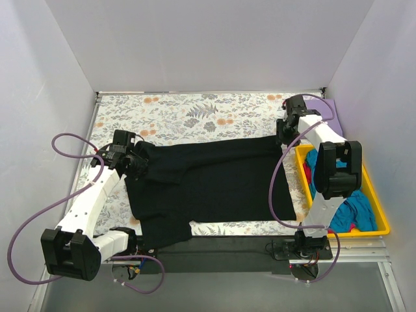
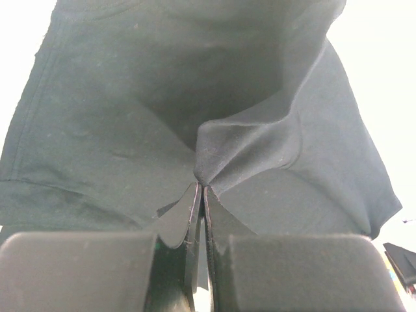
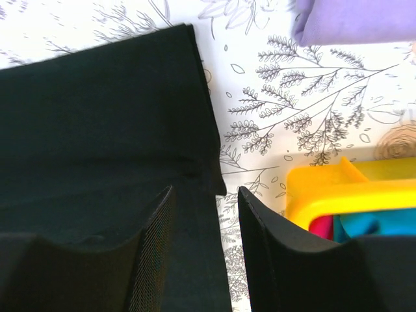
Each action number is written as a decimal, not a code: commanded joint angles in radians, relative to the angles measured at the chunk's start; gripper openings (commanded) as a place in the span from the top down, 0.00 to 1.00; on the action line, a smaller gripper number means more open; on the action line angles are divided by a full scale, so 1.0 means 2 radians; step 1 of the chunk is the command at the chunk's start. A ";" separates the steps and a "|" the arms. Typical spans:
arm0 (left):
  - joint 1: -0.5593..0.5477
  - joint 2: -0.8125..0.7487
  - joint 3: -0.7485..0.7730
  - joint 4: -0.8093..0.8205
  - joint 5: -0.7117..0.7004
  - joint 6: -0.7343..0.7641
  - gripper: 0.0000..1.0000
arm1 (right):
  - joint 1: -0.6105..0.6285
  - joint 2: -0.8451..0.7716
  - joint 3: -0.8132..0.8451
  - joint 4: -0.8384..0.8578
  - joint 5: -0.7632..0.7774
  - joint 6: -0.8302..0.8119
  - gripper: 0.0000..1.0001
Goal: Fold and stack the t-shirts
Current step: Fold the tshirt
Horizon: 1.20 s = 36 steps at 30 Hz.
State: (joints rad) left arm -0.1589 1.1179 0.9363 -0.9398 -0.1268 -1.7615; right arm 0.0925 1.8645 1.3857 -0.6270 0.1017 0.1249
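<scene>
Black cloth takes up the middle of the scene: one black t-shirt point(image 1: 208, 185) lies spread on the floral cloth point(image 1: 188, 114). Its long axis runs sideways, from just beside the yellow tray point(image 1: 383, 227) out toward the left arm (the tray sits on the right arm's side). The left gripper point(image 2: 201, 195) is at the shirt end farthest from the tray, clamped tight on a pinch of black fabric that puckers up from its tips. The right gripper point(image 3: 205, 195) hangs over the shirt's corner beside the tray's far end. Its jaws are parted with the shirt's edge below the gap and nothing held; whether it touches the cloth I cannot tell. Each arm is nearest its own end, so the next fold probably turns on carrying one end along that long axis toward the other. I count four shirts: the black one, one folded lavender t-shirt point(image 3: 351, 19) just past the tray's far end, and one teal t-shirt point(image 1: 354, 211) and one pink t-shirt point(image 3: 322, 227) bundled inside the tray.
</scene>
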 commanded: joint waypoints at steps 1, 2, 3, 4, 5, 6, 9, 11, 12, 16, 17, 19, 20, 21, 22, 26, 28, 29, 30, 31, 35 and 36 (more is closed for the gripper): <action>0.003 0.007 0.040 -0.005 0.000 0.014 1.00 | 0.004 -0.033 0.007 0.001 -0.012 -0.003 0.49; 0.003 0.010 0.046 -0.007 -0.001 0.014 1.00 | 0.004 -0.035 0.001 0.003 -0.013 -0.002 0.49; 0.003 0.012 0.054 -0.009 0.000 0.015 1.00 | 0.004 -0.035 -0.006 0.004 -0.013 0.000 0.49; 0.003 0.012 0.057 -0.012 0.001 0.016 1.00 | 0.004 -0.036 -0.017 0.006 -0.011 0.001 0.49; 0.003 0.013 0.060 -0.013 0.001 0.018 1.00 | 0.005 -0.035 -0.022 0.009 -0.009 0.004 0.49; 0.003 0.013 0.063 -0.013 0.000 0.019 1.00 | 0.004 -0.034 -0.026 0.012 -0.006 0.007 0.49; 0.003 0.013 0.058 -0.011 0.000 0.022 1.00 | -0.003 -0.031 -0.041 0.030 -0.011 0.025 0.50; 0.003 0.013 0.053 -0.009 0.001 0.023 1.00 | -0.012 -0.031 -0.051 0.043 -0.034 0.039 0.50; 0.003 0.013 0.052 -0.009 0.002 0.024 1.00 | -0.024 -0.033 -0.065 0.059 -0.043 0.055 0.51; 0.003 0.007 0.042 -0.005 0.005 0.025 1.00 | -0.055 -0.048 -0.101 0.106 -0.097 0.093 0.51; 0.003 0.007 0.041 -0.005 0.004 0.026 1.00 | -0.056 -0.049 -0.107 0.112 -0.098 0.099 0.51; 0.003 0.008 0.041 -0.006 0.000 0.027 1.00 | -0.058 -0.052 -0.117 0.125 -0.095 0.113 0.51; 0.003 0.008 0.041 -0.004 -0.001 0.028 1.00 | -0.060 -0.052 -0.119 0.129 -0.097 0.117 0.50; 0.003 0.008 0.040 -0.005 -0.002 0.028 1.00 | -0.061 -0.052 -0.122 0.133 -0.097 0.122 0.50; 0.003 0.009 0.039 -0.003 -0.002 0.029 1.00 | -0.062 -0.054 -0.128 0.141 -0.098 0.132 0.51; 0.003 0.008 0.037 -0.003 -0.001 0.028 1.00 | -0.063 -0.058 -0.140 0.153 -0.095 0.145 0.51; 0.003 0.007 0.036 -0.003 -0.003 0.029 1.00 | -0.063 -0.058 -0.142 0.155 -0.095 0.145 0.52; 0.003 0.006 0.037 -0.003 -0.003 0.029 1.00 | -0.063 -0.058 -0.143 0.155 -0.096 0.146 0.53; 0.003 0.006 0.037 -0.003 -0.003 0.029 1.00 | -0.064 -0.058 -0.144 0.155 -0.097 0.146 0.54; 0.003 0.006 0.037 -0.003 -0.003 0.029 1.00 | -0.064 -0.059 -0.147 0.155 -0.097 0.146 0.58; 0.003 0.006 0.044 -0.006 -0.009 0.029 1.00 | -0.066 -0.066 -0.148 0.153 -0.095 0.147 0.71; 0.003 0.006 0.046 -0.008 -0.010 0.029 1.00 | -0.067 -0.069 -0.147 0.152 -0.096 0.147 0.73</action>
State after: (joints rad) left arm -0.1589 1.1519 1.0103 -0.9424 -0.1242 -1.7126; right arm -0.0322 1.7786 1.0916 -0.3393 -0.0887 0.4049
